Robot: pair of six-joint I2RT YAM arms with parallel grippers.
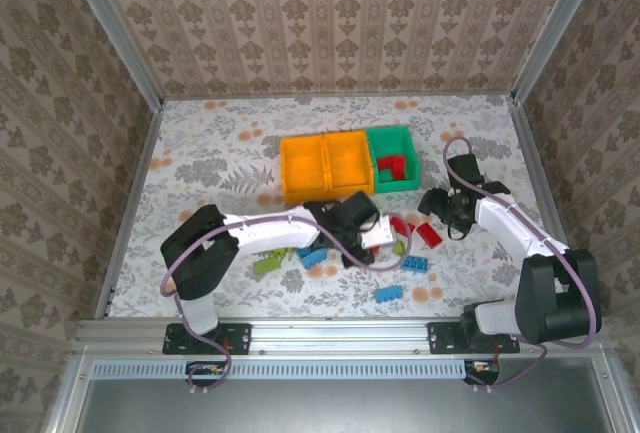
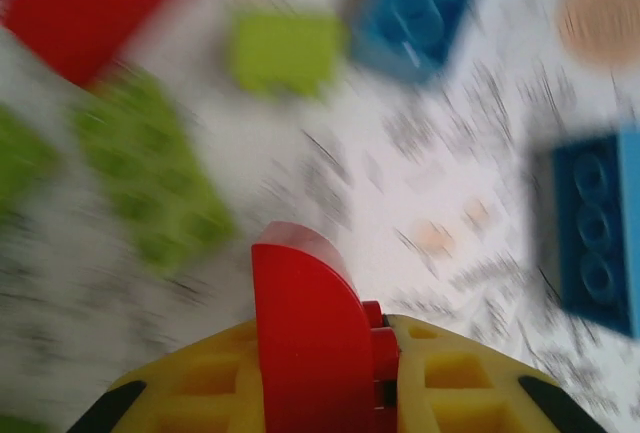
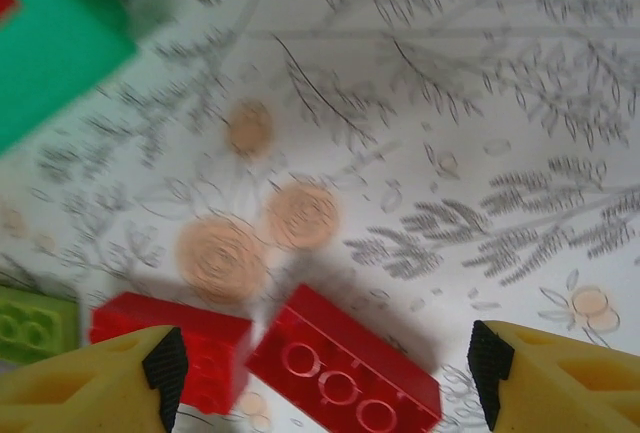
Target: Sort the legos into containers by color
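my left gripper [image 2: 325, 398] is closed on a small red studded plastic brick [image 2: 305, 323], its base cut off; blurred loose bricks [image 2: 285, 48] lie beyond. my right gripper [image 3: 328, 361] gapes wide, empty, over a second red brick [image 3: 345, 373] on the floral worktop [image 3: 450, 103], near the green plastic bin [image 3: 50, 43], its corner cropped.

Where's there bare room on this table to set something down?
Bare: the table left of the orange bins, and the far strip behind them and the green bin. Crowded: just in front of the bins, where the loose bricks lie.
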